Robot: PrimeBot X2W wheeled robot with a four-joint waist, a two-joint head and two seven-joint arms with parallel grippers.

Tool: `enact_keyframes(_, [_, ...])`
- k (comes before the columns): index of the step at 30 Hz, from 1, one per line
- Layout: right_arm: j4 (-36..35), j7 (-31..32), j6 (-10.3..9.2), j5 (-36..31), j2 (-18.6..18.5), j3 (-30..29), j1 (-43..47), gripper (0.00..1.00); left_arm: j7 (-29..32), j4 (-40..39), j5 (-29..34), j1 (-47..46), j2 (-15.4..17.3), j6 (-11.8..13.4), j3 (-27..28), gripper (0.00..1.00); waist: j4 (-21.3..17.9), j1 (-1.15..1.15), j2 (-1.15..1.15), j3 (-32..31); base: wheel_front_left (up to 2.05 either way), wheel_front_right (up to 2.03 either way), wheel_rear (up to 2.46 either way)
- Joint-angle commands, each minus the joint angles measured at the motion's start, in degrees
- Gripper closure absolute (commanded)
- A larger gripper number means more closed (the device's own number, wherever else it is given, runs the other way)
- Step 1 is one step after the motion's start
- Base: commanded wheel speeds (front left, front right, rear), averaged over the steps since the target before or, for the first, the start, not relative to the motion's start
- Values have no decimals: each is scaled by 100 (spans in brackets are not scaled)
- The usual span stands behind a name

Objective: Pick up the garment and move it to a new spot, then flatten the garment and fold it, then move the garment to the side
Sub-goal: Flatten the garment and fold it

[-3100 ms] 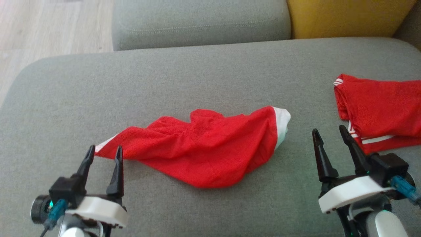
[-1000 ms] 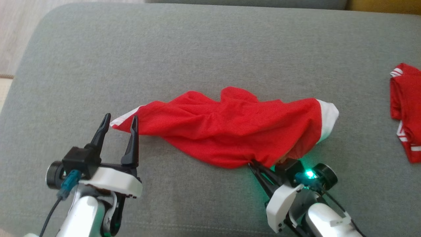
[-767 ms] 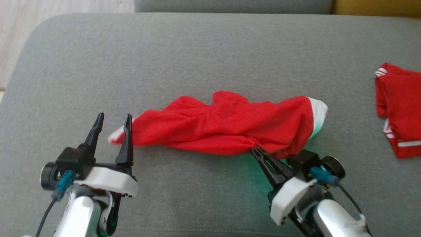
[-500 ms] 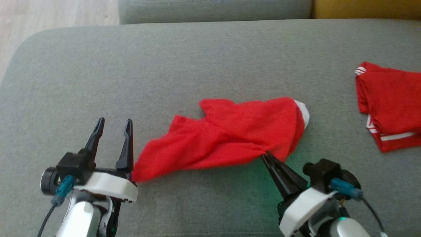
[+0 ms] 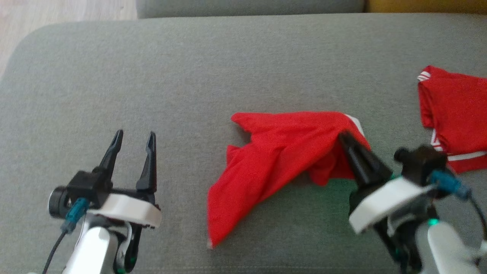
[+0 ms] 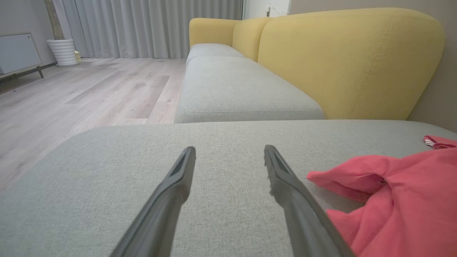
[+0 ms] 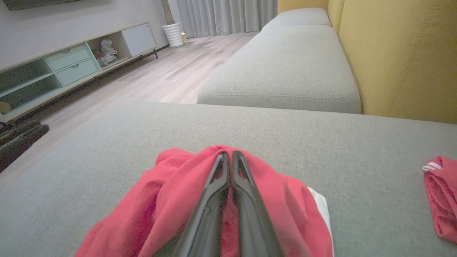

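Note:
The garment is red with a white band, crumpled on the grey sofa seat. My right gripper is shut on its right part and holds that part raised, so the cloth drapes down and left to a loose corner near the front. In the right wrist view the garment hangs around my shut right gripper. My left gripper stands open over bare cushion, well left of the cloth. In the left wrist view the left gripper holds nothing and the garment lies to its right.
A second red garment with white stripes lies at the seat's right edge. Beyond are another grey cushion and a yellow backrest. Wooden floor lies past the seat's left end.
My right gripper has lifted and pulled the garment rightward. The cloth's left end has slid away from my left gripper, which has stayed open in place. The camera shifted a little.

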Motion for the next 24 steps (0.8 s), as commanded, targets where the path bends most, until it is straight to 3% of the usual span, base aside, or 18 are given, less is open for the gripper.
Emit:
enact_keyframes(1, [-91, -40, 39, 61, 8, 36, -441, 100, -71, -214, 63, -368, 46, -27, 190, 0, 113, 0, 0, 115, 0, 0, 0])
enact_keyframes(10, [1719, -205, 39, 402, -126, -118, -2075, 100, -71, -173, 191, -849, -198, -194, 41, 0, 647, 0, 0, 642, 0, 0, 0])
enact_keyframes(16, [3373, -709, 39, 507, -267, 101, -3229, 100, -71, -131, 300, -1079, -358, -310, 21, 0, 836, 0, 0, 899, 0, 0, 0])
enact_keyframes(18, [3642, -827, 39, 548, -277, 180, -3370, 100, -71, -118, 322, -1106, -378, -334, 16, 0, 851, 0, 0, 921, 0, 0, 0])
enact_keyframes(19, [3903, -919, 39, 623, -268, 242, -3481, 85, -71, -104, 343, -1124, -397, -352, 13, 0, 858, 0, 0, 933, 0, 0, 0])
enact_keyframes(21, [4313, -1151, 39, 692, -283, 402, -3662, 0, -71, -85, 381, -1141, -431, -377, 17, 0, 853, 0, 0, 948, 0, 0, 0])
enact_keyframes(24, [4671, -1522, 39, 856, -254, 613, -3762, 0, -71, -60, 433, -1116, -452, -394, 58, 0, 774, 0, 0, 918, 0, 0, 0])
